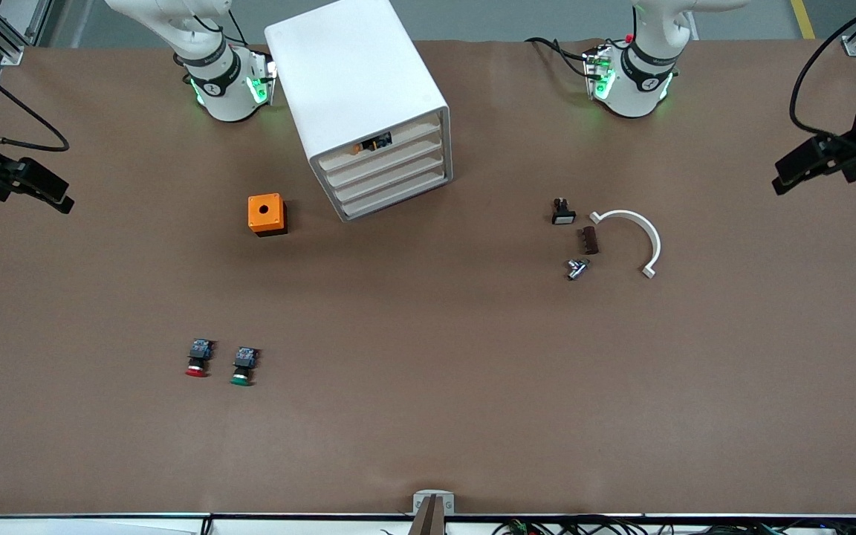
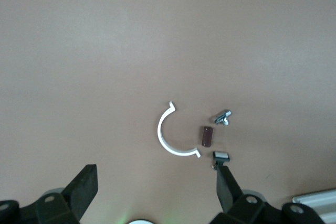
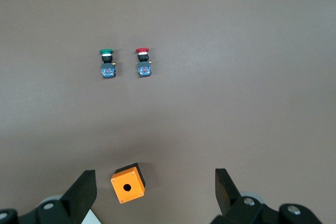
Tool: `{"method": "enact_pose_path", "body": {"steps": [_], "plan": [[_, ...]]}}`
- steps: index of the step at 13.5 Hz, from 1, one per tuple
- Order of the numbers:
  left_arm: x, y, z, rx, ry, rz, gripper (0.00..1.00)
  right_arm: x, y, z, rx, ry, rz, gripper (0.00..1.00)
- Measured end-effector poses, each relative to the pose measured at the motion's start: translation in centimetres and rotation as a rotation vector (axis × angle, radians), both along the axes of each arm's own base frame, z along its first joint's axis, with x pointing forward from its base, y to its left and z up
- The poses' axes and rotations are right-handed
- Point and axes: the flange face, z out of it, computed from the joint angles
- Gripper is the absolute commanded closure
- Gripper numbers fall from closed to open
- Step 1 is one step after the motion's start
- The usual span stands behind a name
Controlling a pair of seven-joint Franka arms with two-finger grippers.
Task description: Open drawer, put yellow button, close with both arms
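The yellow button (image 1: 370, 143) is already lying inside the drawer (image 1: 376, 148), the highest of the four in the white cabinet (image 1: 357, 96), and it is showing through a gap above the cream front, so this drawer is looking almost or fully pushed in; I cannot tell which. The task is therefore seeming near its end, with at most a last push left. The left gripper (image 2: 155, 190) is hanging released, fingers wide apart, over the white curved clip (image 2: 172, 135) and small parts. The right gripper (image 3: 155, 190) is also hanging with fingers spread, holding nothing, over the orange box (image 3: 128, 183). The red button (image 1: 197, 360) and green button (image 1: 244, 367) are resting untouched on the desk (image 1: 428, 386).
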Motion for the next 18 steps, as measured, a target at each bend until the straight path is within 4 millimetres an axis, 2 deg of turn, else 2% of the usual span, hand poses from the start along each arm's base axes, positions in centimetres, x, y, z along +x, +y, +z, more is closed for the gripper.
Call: {"method": "enact_pose_path", "body": {"steps": [3, 7, 10, 13, 18], "plan": [[-2.3, -0.1, 0.4, 0.003, 0.007, -0.021, 0.0, 0.0, 0.0, 0.0, 0.0, 0.0, 0.0, 0.0], [-4.3, -0.2, -0.1, 0.006, 0.027, -0.081, 0.0, 0.0, 0.1, 0.0, 0.0, 0.0, 0.001, 0.0], [-5.8, -1.9, -0.3, 0.014, 0.024, -0.113, 0.0, 0.0, 0.1, 0.0, 0.0, 0.0, 0.002, 0.0], [-5.9, -3.0, -0.7, 0.018, 0.006, -0.131, 0.0, 0.0, 0.1, 0.0, 0.0, 0.001, 0.002, 0.0], [-5.4, -2.9, -1.4, 0.017, 0.005, -0.128, 0.0, 0.0, 0.1, 0.0, 0.0, 0.001, 0.002, 0.0]]}}
